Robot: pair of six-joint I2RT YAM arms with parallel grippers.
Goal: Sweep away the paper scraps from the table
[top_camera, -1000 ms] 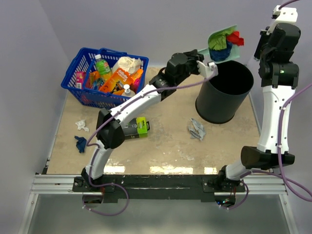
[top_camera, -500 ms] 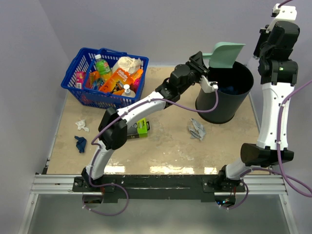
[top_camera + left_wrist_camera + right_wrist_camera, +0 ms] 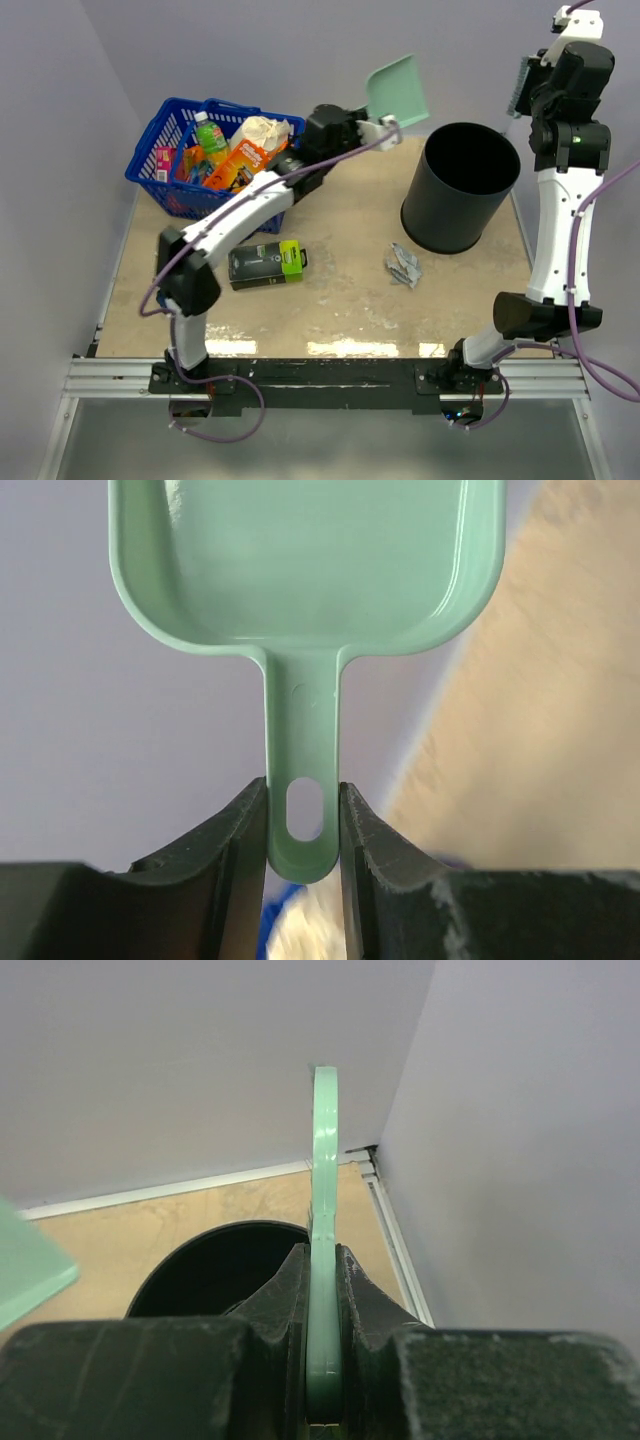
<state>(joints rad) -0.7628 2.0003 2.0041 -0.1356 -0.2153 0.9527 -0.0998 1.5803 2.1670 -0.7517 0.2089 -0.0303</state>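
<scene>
My left gripper (image 3: 377, 127) (image 3: 303, 800) is shut on the handle of the teal dustpan (image 3: 397, 90) (image 3: 300, 560). It holds the pan raised near the back wall, left of the black bin (image 3: 460, 185). In the left wrist view the pan is empty. Among the paper scraps, one whitish-grey wad (image 3: 403, 265) lies on the table (image 3: 340, 310) in front of the bin. My right gripper (image 3: 540, 85) (image 3: 323, 1260) is high at the far right, shut on the teal brush (image 3: 519, 88) (image 3: 324, 1140) above the bin (image 3: 220, 1270).
A blue basket (image 3: 150, 150) full of groceries stands at the back left, under the left arm's forearm. A green-and-black box (image 3: 265, 263) lies left of centre. The left arm's lower links cover the table's left strip.
The dustpan held coloured scraps above the bin, tipped them in, then swung left away from it, now empty. The left arm's elbow moved left over two scraps there. The right arm barely moved.
</scene>
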